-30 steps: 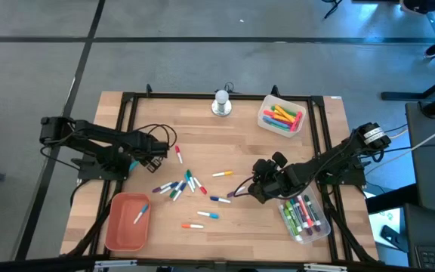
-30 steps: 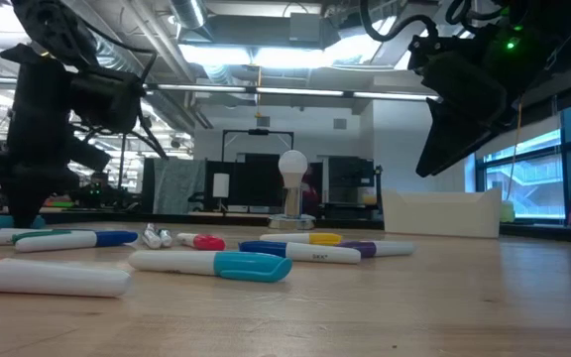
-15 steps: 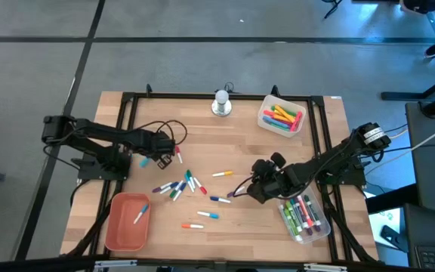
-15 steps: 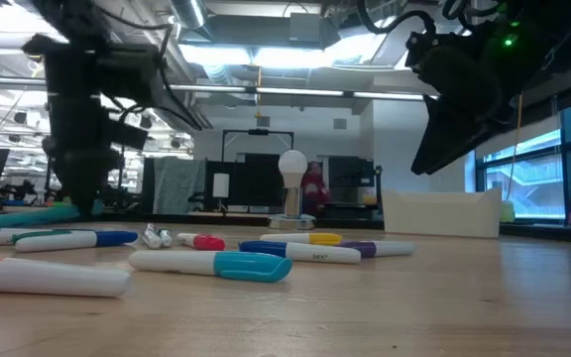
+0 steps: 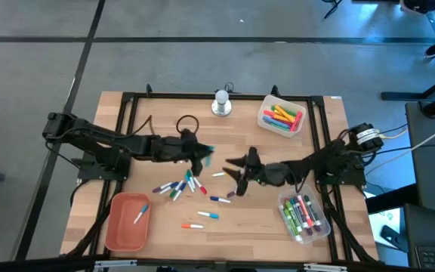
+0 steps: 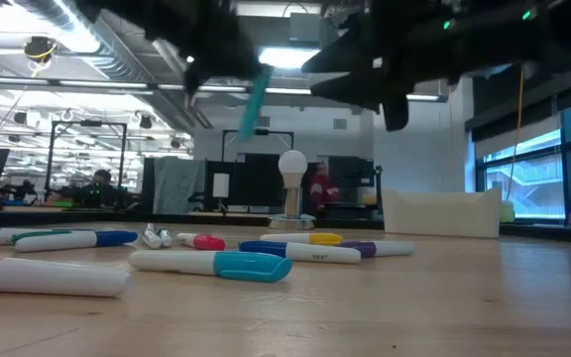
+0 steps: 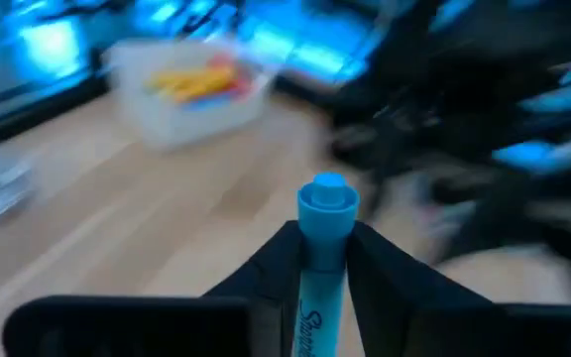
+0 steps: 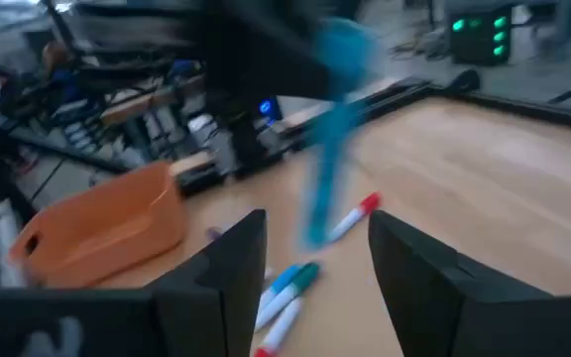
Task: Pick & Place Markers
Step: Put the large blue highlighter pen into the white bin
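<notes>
Step in hand: carry, possibly a hand-over. The left gripper [image 5: 201, 153] is clamped on a light-blue marker [image 7: 322, 260], held clear above the worktop [image 5: 202, 121] near its middle.
Held marker: upright between the fingers in the left wrist view; in the low view it hangs tilted, well above the loose markers.
Right gripper [image 5: 237, 168]: fingers apart, nothing between them, pointed at the left gripper and near it; the blue marker shows just ahead of its fingers in the right wrist view.
Loose markers [image 5: 178, 185]: a scatter lying flat on the worktop, just below both grippers.
Bins: orange tray [image 5: 119, 227] at the near left corner with one marker in it; clear bin [image 5: 315, 229] at the near right with several; white bin [image 5: 265, 119] at the far right with thick coloured ones.
Next move, my judgement: either the right gripper closes on the free end of the marker before the left lets go, or the left swings to a bin. Cannot tell which.
Room: tight between the two grippers; collision is the main risk. Open worktop lies toward the far left. A round knob object [image 5: 221, 103] stands at the far edge, well apart.
</notes>
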{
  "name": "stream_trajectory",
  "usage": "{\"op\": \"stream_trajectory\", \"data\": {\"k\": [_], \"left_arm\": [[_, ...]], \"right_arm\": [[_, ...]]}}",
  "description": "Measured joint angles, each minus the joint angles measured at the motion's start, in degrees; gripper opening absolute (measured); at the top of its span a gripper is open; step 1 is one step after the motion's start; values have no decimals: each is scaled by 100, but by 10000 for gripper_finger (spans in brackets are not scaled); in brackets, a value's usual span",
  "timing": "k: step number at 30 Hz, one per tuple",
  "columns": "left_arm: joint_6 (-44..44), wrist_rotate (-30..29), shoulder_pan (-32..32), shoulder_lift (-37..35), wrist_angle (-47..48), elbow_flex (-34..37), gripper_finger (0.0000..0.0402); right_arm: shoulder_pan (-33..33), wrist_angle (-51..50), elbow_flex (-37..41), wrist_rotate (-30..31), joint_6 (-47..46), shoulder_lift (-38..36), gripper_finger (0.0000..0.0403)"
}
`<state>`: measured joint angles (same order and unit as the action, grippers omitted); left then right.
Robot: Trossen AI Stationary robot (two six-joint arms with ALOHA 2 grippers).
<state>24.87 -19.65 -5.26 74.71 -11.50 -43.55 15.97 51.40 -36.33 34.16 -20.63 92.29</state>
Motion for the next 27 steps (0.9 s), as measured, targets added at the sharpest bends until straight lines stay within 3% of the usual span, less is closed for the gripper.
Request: {"op": "stream_trajectory", "data": {"k": [3,7,13,16,20,24,27], "left_arm": [[-186,295,-55,175,-1109,17,66],[-218,492,-113,441,-1760,20,65],[-215,610,-111,847,-2224,22,65],[-204,862,-113,1027,-2513,22,64],[-167,925,-113,1081,-2577,20,64],[-192,920,-109,1085,-2512,21,78],[-357,879,-116,1085,-2367,21,94]], "right_arm": [[-358,316,104,-869,-172,11,179],[-578,466,-32,-1888,-101,31,191],[-580,256,-282,-1960,110,33,241],[-580,-1,-307,-1842,17,33,246],[-552,-332,-311,-1776,-143,33,191],[-461,-722,-318,-1838,-249,28,63],[-427,-1109,-322,-1769,13,-86,64]]}}
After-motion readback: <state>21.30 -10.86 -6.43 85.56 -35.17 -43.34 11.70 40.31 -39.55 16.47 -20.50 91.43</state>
